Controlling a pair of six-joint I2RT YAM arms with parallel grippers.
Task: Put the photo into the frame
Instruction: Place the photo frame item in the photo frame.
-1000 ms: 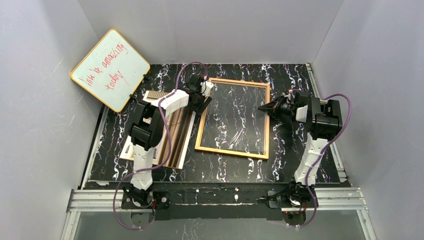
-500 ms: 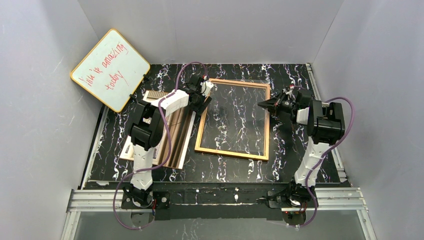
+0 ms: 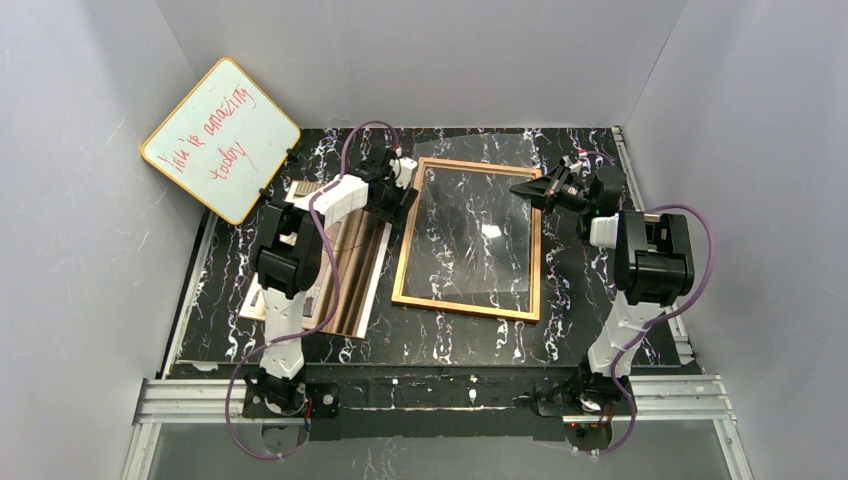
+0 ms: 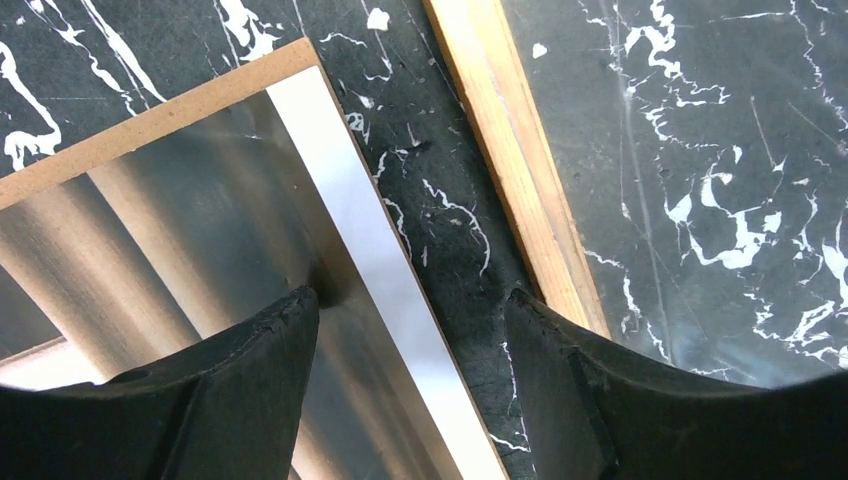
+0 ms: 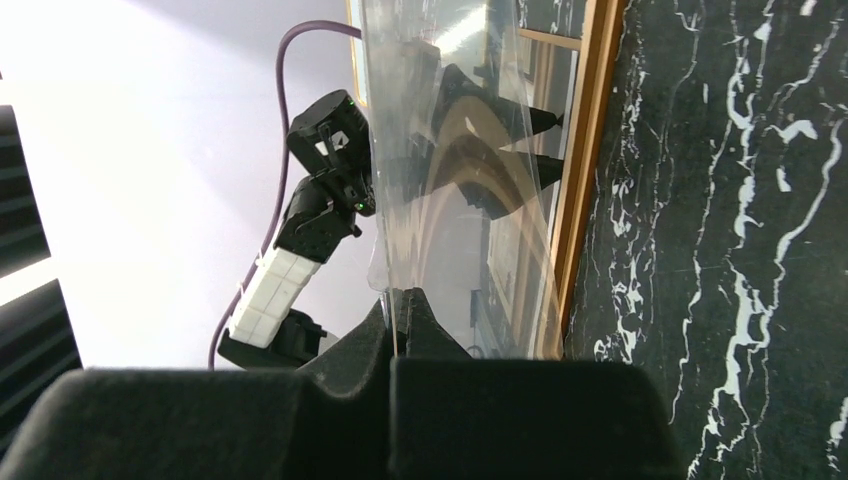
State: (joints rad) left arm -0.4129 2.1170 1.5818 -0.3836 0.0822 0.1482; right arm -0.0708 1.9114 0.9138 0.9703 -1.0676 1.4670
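The frame [image 3: 465,305] lies flat at the middle of the table [image 3: 480,340], a thin orange-brown wooden rectangle. Black, white-veined tabletop shows through its opening. The clear pane [image 3: 480,230] sits over that opening but not flush. In the top view its faint outline reaches past the far rail toward 12 o'clock, and a bright glint sits near its centre. In the right wrist view the pane [image 5: 450,150] rises at a tilt beside the frame's rail [image 5: 585,150].

The right gripper [image 3: 527,188] is at about 2 o'clock of the frame, over the far end of the right rail. Seen from its own camera, the right gripper [image 5: 402,300] has its jaws pressed together, pinching the edge of the pane.

The photo [image 3: 350,270] is outside the frame, at its 9 o'clock and partly under the left arm. It lies face up on the brown fibreboard back [image 4: 150,120]. Close up, the photo [image 4: 150,220] shows grey-brown curtain folds and a white border, with a strip of bare table [image 4: 430,150] between it and the frame's left rail [image 4: 520,170].

The left gripper [image 3: 398,190] hangs over that strip at the frame's 10 o'clock corner. Its jaws are spread and grip nothing. In the wrist view of the left gripper [image 4: 410,310], one finger is over the photo and the other is near the rail.

A yellow-edged whiteboard [image 3: 220,140] with red writing leans against the wall at 10 o'clock.
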